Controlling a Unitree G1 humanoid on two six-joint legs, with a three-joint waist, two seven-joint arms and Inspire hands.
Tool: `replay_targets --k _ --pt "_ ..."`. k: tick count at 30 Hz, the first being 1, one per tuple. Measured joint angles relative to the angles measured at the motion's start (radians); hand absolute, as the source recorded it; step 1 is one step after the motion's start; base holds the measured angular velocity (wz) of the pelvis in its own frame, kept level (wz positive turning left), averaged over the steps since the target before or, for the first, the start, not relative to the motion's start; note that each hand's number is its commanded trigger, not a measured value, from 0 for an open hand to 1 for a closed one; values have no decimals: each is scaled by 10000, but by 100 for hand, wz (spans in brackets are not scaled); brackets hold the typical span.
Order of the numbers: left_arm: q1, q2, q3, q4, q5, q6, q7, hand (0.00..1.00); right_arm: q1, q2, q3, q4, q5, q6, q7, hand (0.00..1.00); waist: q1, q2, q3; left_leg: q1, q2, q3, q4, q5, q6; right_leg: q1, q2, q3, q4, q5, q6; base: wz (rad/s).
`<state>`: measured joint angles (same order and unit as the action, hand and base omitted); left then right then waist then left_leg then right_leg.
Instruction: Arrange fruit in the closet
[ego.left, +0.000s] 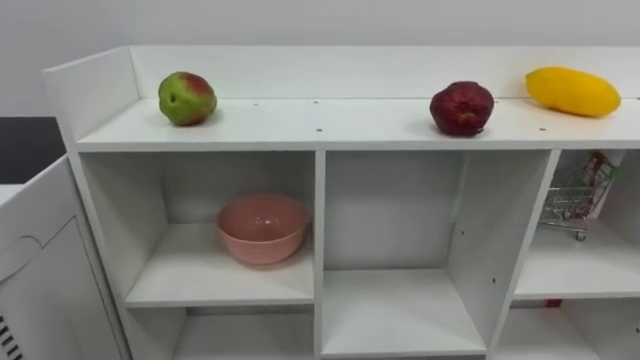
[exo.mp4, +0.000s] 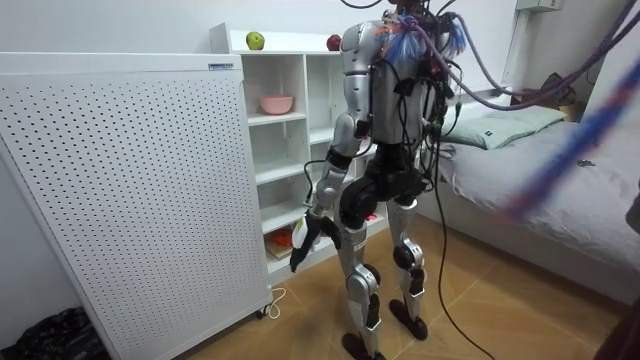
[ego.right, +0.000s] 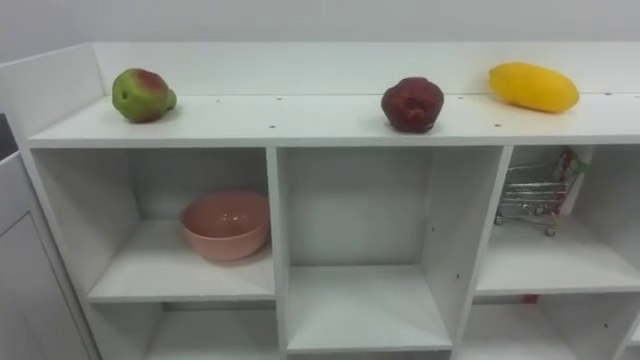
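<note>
Apple (ego.left: 186, 98), red fruit (ego.left: 461, 108) and mango (ego.left: 573, 91) are sitting loose atop the closet (ego.left: 330, 122); my left hand (exo.mp4: 303, 243) is hanging slack, empty; clumsy reaching is likely risking roll-offs.

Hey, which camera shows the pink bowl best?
The left eye view: the bowl sits whole and close in the left compartment of the shelf. The right eye view shows it nearly as well; in the room view it is far off.

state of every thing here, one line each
green-red fruit: on closet top, left end
dark red fruit: on closet top, middle
yellow fruit: lying on top, right
pink bowl: upright, empty, upper left compartment
small cart: standing, right compartment
left hand: hangs at robot's side
</note>
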<state>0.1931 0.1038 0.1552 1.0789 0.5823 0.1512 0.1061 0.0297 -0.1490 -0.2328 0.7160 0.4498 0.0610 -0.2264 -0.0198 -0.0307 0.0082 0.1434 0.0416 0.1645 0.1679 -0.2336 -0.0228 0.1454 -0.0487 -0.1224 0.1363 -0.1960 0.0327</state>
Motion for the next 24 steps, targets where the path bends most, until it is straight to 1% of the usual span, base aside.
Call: replay_targets --k 1,2,3,4,5,8,10,11,12,14,15,17,20,24 --pt "40 12 2 -59 11 -59 9 0 12 0 3 -871 -243 -123 -240 0 -4 -39 5 5 -4 -1 0 0 0 -12 4 57 1 0 0 -13" --pt "111 38 -20 -195 11 -78 21 0 12 -12 39 -1571 -313 -263 -483 0 -2 -90 -13 2 -5 -9 1 1 0 -24 9 74 13 0 0 -8" --pt "123 69 -42 -236 -3 -101 47 0 6 -16 63 -1886 -323 -317 -587 0 -2 -83 -40 3 -3 -18 2 2 -2 -23 11 68 25 1 0 0" --pt "172 128 -82 -233 -11 -136 162 0 -29 -18 88 -2360 -392 -420 -767 0 -3 -191 -38 5 8 -17 0 2 -2 -28 24 63 45 1 -1 0" --pt "173 189 -222 -246 -6 -142 225 0 -53 -15 166 -2780 -665 -445 -946 0 2 -267 -56 10 16 -9 -3 2 -2 -41 32 68 69 3 -3 0" --pt "251 184 -270 -253 -5 -148 224 0 -62 -11 156 -3730 -1350 -455 -1212 0 12 -297 -85 32 12 -24 -25 1 -2 -54 26 118 163 4 -3 -6" --pt "312 199 -305 -256 -3 -148 237 0 -134 -11 177 -4778 -2069 -490 -1566 0 59 -222 -73 32 -13 -82 -26 1 -2 -71 10 158 168 6 -3 -10" --pt "369 221 -443 -263 13 -160 323 0 -149 -9 290 -5330 -2455 -534 -1754 0 81 -182 -75 33 -16 -113 -27 1 -2 -91 10 158 168 6 -3 -12" --pt "400 222 -504 -266 11 -173 387 0 -175 -11 366 -5562 -2653 -613 -1813 0 84 -159 -72 28 -15 -126 -27 1 -2 -110 12 158 165 6 -3 -14" --pt "437 208 -660 -259 21 -310 418 0 -346 -24 559 -6375 -3037 -968 -1967 0 97 -66 -74 -24 -7 -132 -37 1 -2 -203 28 161 145 6 -3 -12" --pt "431 208 -705 -260 21 -342 418 0 -381 -23 568 -6571 -3037 -1014 -2006 0 119 -39 -75 -31 -4 -134 -39 1 -2 -209 32 161 144 6 -3 0" --pt "448 206 -822 -266 11 -494 417 0 -716 -38 571 -7027 -3216 -1160 -2187 0 174 51 -90 -38 1 -147 -43 2 -2 -211 35 135 146 6 -3 0" --pt "450 215 -876 -360 -13 -506 412 0 -1082 -90 587 -7255 -3390 -1328 -2202 0 182 68 -106 -75 1 -309 -44 2 -2 -190 36 54 148 6 -3 11" --pt "444 217 -1004 -374 -6 -543 380 0 -1357 -166 638 -7863 -3380 -1316 -2193 0 317 4 -111 -89 1 -317 -46 3 -1 -249 36 60 175 5 -2 0"
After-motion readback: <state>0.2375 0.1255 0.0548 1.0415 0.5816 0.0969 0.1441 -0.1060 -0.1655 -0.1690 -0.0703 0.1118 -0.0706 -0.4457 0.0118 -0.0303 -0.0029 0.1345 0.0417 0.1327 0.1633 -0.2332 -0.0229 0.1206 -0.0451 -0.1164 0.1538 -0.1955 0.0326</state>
